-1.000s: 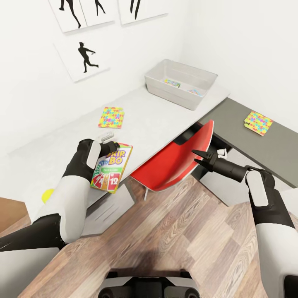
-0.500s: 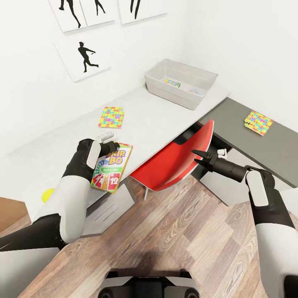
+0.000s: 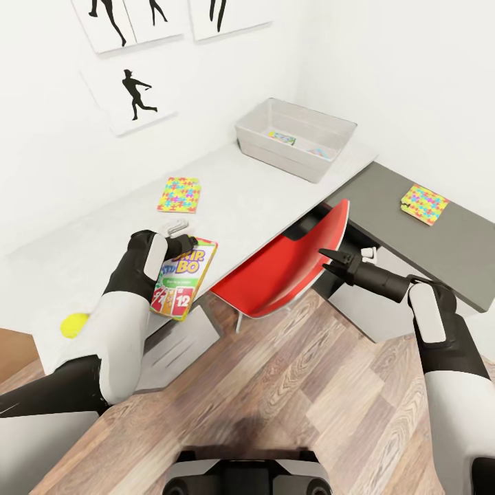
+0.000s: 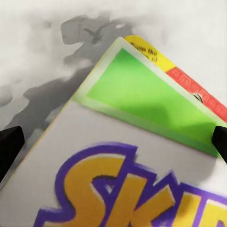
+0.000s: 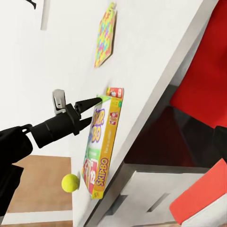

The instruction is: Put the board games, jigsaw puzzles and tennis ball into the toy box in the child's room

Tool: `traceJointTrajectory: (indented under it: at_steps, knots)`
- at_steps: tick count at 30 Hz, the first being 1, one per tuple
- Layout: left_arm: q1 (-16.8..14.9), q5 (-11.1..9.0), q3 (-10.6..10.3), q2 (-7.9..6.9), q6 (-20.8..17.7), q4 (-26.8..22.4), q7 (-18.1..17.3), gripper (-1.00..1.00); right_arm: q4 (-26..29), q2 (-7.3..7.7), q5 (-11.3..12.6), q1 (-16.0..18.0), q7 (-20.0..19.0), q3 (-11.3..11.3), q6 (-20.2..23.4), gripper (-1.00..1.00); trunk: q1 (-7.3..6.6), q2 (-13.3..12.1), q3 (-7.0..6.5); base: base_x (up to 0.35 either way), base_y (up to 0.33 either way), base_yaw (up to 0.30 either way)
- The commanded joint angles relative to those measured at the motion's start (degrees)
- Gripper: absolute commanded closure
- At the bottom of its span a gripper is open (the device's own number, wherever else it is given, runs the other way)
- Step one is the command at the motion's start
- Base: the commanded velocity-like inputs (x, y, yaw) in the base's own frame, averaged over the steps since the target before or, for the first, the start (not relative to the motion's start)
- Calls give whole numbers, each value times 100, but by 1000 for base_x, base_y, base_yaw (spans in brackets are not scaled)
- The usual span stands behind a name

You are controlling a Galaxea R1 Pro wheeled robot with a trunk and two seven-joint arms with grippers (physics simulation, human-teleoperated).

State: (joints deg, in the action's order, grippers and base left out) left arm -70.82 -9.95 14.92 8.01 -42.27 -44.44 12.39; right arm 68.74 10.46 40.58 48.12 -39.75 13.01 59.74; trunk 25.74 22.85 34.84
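The SKIP-BO board game (image 3: pixel 180 278) lies flat on the pale table (image 3: pixel 254 199), with its near end hanging over the front edge. My left gripper (image 3: pixel 183 241) is open right at the box's far end. In the left wrist view the box (image 4: pixel 142 156) lies between the gripper's spread fingertips (image 4: pixel 9 146). The right wrist view shows the box (image 5: pixel 101 146) and the left gripper (image 5: pixel 94 100) from the side. One jigsaw puzzle (image 3: pixel 179 194) is on the pale top, another (image 3: pixel 424 204) on the dark cabinet. The tennis ball (image 3: pixel 74 324) sits at the table's near left. Two flat boxes lie in the toy box (image 3: pixel 275 155). My right gripper (image 3: pixel 324 260) is open and empty.
A red chair (image 3: pixel 289 271) is pushed under the table between my arms, right beside my right gripper. Baseball-player prints (image 3: pixel 134 93) hang on the white wall behind the table. Wood-plank floor (image 3: pixel 295 392) stretches below.
The whole view has shifted slightly, so the table's things sit a little further left and more of the tennis ball shows. Both arms hold the same pose.
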Motion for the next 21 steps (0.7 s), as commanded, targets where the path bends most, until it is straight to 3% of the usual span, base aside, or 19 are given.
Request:
traceJointTrajectory:
  at_steps: [1, 11, 21]
  knots:
    - [-2, -86, 19, 7, -18, 480, 35, -100, -1, 0, -33, 5, -36, 8, 26, -100, 5, 7, 8, 0, -4, 0]
    - [-3, -86, 19, 7, -18, 480, 35, -100, -1, 0, -33, 5, -7, 10, 26, -100, 5, 7, -12, -144, -1, 0]
    - [-2, -86, 19, 6, -18, 480, 35, -100, -1, 0, -33, 5, -6, 11, 26, -100, 5, 7, -49, -22, 0, -11]
